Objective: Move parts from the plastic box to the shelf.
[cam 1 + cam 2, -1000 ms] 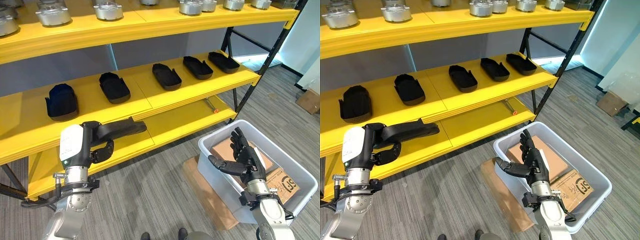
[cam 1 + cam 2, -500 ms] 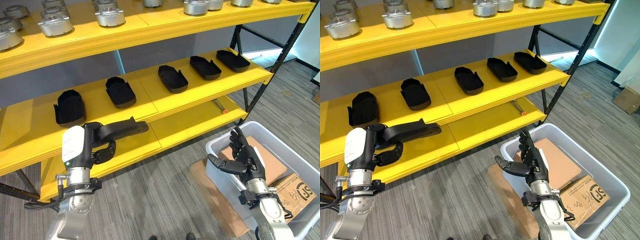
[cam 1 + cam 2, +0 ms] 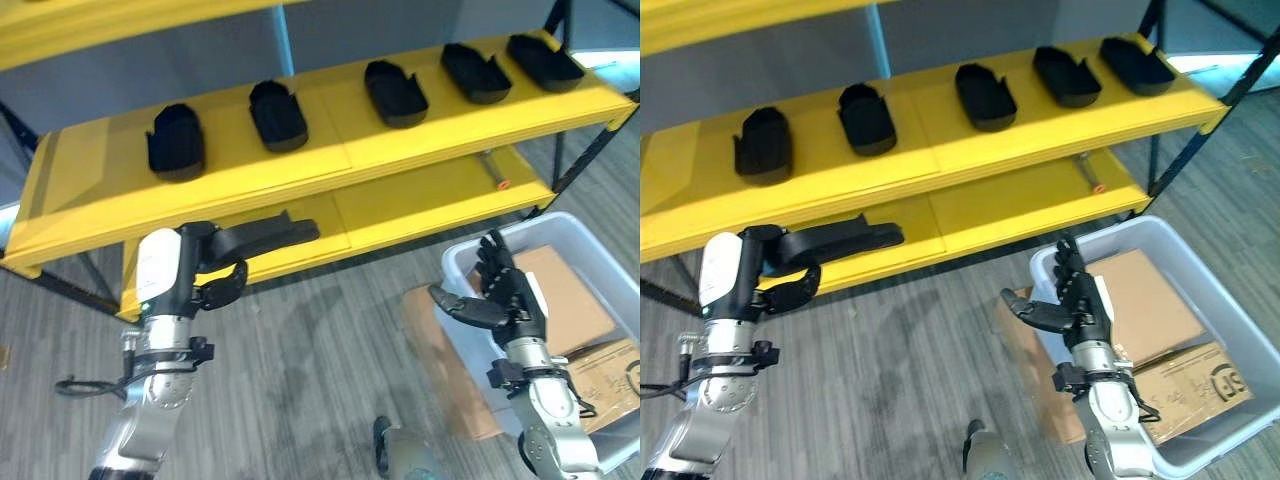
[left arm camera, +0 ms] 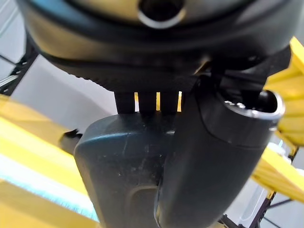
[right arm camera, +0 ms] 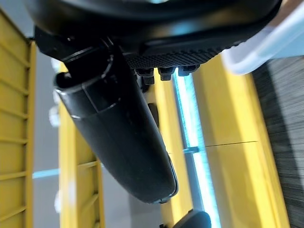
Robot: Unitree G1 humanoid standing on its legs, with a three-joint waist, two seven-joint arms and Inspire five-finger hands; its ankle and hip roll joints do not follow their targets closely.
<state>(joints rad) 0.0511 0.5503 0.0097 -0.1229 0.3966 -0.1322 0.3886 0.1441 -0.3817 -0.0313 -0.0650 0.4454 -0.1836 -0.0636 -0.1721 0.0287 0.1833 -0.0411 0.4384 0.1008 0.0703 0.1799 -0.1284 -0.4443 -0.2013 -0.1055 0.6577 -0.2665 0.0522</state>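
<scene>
Nearest, at lower left, left hand (image 3: 215,283) curled round a black part (image 3: 262,236), the part's long end jutting to the right, along the shelf's front. At lower right, right hand (image 3: 500,297) with fingers straight and spread, empty, raised above the near rim of the plastic box (image 3: 462,268) on the floor. Inside the box, brown cardboard boxes (image 3: 570,300). Beyond, on the shelf's lower tier, a small tool with an orange tip (image 3: 494,171). Farther back, on the middle tier, five more black parts (image 3: 396,92) in a row, well apart.
</scene>
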